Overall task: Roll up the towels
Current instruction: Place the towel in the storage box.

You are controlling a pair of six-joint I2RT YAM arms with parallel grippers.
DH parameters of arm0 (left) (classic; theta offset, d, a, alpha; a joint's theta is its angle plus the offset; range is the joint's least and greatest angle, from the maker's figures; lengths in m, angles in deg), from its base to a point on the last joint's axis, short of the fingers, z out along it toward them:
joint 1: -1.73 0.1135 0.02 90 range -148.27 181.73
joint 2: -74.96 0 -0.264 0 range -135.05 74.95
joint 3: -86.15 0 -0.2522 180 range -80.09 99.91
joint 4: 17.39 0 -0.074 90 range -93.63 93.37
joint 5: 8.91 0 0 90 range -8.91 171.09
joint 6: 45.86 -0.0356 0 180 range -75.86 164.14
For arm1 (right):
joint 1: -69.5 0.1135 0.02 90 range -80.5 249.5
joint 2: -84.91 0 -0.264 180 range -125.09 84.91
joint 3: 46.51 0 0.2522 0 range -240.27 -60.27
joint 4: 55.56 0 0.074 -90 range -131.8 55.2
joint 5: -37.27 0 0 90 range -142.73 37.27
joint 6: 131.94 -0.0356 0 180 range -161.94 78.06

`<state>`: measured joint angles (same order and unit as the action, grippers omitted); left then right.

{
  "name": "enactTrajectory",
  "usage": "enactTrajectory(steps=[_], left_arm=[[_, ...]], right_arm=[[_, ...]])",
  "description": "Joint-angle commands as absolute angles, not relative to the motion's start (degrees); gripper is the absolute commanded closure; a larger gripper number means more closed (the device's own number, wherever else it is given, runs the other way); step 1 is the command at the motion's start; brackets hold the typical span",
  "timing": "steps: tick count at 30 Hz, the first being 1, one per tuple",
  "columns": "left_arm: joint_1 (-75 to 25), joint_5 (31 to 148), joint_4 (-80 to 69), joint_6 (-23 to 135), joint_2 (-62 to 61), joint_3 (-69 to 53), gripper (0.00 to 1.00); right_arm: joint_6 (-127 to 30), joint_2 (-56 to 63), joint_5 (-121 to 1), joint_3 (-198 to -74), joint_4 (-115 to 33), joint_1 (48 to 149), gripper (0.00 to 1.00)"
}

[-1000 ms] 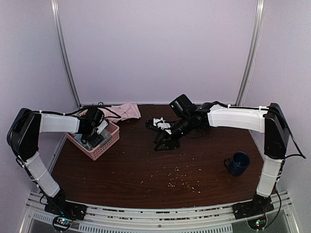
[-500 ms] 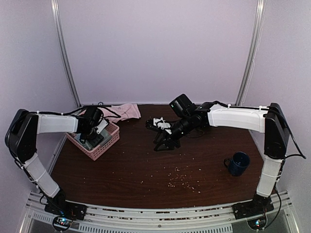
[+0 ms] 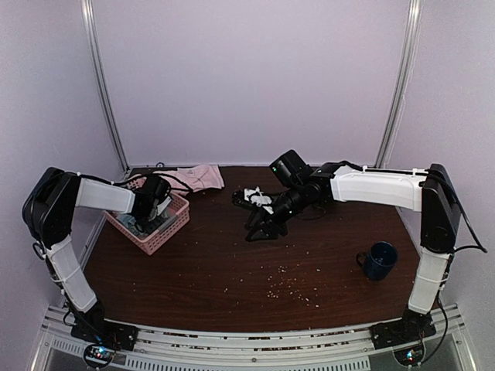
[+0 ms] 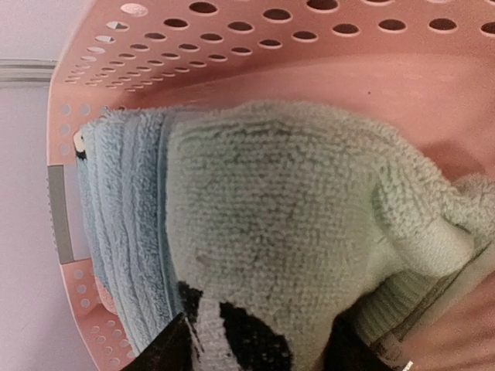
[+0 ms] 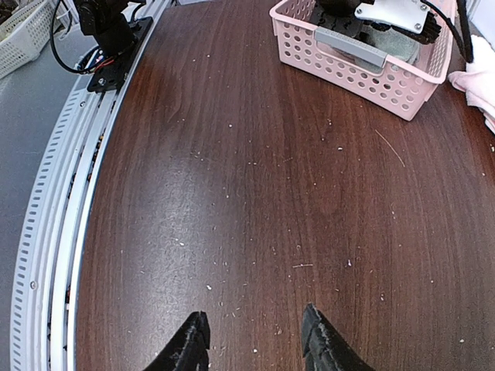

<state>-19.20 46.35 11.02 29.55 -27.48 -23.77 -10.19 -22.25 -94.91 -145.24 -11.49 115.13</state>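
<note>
From above, the left gripper (image 3: 155, 210) is down inside the pink basket (image 3: 176, 226) at the left side of the table (image 3: 232, 270). The pale pink towel (image 3: 199, 177) lies crumpled on the wood just behind the basket, apart from both grippers, and the right gripper (image 3: 257, 226) hangs low over bare wood near the middle. Getting a towel out of the basket looks like the step in hand. I'd say it goes best with a pinch on one towel only, drawn straight up so the basket isn't dragged along. The left wrist view shows the sage green towel (image 4: 294, 224) bunched on top of a blue-grey towel (image 4: 124, 232) and filling the space between the two dark fingertips at the bottom edge. The jaws stand partway apart with green cloth between them, but I can't tell whether they are actually pinching it. The grip should keep clear of the blue-grey cloth off to one side. In the right wrist view the jaws are apart with nothing between them, only table below. The basket and a corner of the pink towel sit far off at the top right, so this looks a fair spot to lay the green towel flat for rolling.
</note>
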Motion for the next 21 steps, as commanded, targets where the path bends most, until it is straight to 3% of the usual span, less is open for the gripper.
enactTrajectory(steps=[1, 21], left_arm=[[-18.09, 38.51, 4.93, 30.02, -29.80, -22.01, 0.43], [-17.96, 50.45, 13.55, 31.19, -20.60, -22.76, 0.36]], right_arm=[[-9.42, -21.27, -95.50, -146.76, -10.70, 115.12, 0.57], [-9.19, -21.41, -96.24, -147.10, -10.07, 115.16, 0.57]])
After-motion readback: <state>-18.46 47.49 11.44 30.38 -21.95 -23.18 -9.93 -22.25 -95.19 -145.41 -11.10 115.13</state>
